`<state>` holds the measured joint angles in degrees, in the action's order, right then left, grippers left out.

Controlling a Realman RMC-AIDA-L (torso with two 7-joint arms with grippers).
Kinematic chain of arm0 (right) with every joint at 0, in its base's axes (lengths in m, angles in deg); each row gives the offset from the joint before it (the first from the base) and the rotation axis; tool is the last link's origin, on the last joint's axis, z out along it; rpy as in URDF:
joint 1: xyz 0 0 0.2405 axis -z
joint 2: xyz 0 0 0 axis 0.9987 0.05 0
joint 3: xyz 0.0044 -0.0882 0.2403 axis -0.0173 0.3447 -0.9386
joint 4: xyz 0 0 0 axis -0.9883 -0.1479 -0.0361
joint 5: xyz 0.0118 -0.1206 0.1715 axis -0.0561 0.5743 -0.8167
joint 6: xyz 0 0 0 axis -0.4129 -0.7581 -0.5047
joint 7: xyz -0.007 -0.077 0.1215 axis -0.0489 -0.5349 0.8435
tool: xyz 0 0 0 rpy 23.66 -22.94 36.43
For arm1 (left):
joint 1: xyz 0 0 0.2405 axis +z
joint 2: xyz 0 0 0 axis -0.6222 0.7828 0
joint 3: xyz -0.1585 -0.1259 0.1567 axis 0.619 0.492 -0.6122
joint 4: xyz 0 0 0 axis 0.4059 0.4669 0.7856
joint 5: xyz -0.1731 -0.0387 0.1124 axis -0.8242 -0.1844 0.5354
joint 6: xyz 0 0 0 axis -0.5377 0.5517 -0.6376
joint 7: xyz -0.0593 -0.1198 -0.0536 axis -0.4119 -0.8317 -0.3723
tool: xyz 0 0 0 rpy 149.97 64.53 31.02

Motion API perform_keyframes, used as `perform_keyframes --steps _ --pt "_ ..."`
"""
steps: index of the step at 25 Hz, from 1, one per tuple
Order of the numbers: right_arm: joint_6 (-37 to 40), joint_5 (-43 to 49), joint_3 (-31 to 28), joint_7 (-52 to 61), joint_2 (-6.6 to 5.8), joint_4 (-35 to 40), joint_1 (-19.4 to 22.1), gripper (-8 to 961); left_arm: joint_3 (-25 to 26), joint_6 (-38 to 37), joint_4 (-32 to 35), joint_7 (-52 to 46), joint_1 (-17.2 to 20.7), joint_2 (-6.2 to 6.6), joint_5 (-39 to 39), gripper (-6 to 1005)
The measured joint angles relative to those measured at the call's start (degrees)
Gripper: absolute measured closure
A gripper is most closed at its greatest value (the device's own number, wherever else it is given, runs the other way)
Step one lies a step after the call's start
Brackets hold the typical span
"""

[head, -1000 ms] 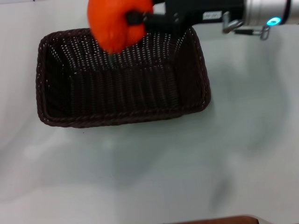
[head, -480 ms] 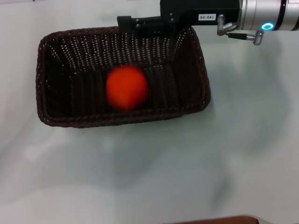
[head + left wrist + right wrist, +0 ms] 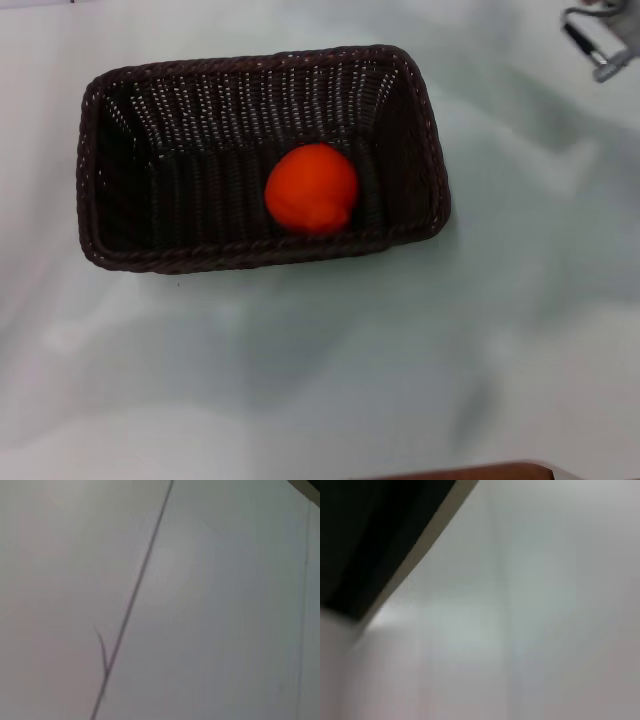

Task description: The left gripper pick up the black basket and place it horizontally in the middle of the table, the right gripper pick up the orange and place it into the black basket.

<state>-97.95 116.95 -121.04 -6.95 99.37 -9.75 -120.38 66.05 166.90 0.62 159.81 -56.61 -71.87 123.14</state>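
The black basket lies lengthwise across the white table, in the upper middle of the head view. The orange rests inside it, on the basket floor near the front wall, right of centre. Nothing touches it. Only a small metal piece of the right arm shows at the top right corner; the right gripper itself is out of view. The left gripper is not in view. The left wrist view shows only a pale surface with a thin dark line. The right wrist view shows a pale surface and a dark edge.
A brown edge shows at the bottom of the head view. Pale table surface surrounds the basket in front and to the right.
The right gripper let go of the orange over the basket. The orange dropped in and rolled slightly right. The right arm pulled away to the upper right, out of view.
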Motion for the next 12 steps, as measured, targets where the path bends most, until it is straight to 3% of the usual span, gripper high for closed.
perform_keyframes --steps 7,12 --pt "-6.3 -26.2 -0.1 -29.2 0.59 18.7 1.4 8 0.5 -0.1 0.2 0.3 1.1 -0.05 -3.3 478" --pt "-6.2 -36.5 -0.2 -38.8 0.59 23.4 3.1 8 2.9 0.3 1.9 2.4 1.8 -0.13 -3.6 478"
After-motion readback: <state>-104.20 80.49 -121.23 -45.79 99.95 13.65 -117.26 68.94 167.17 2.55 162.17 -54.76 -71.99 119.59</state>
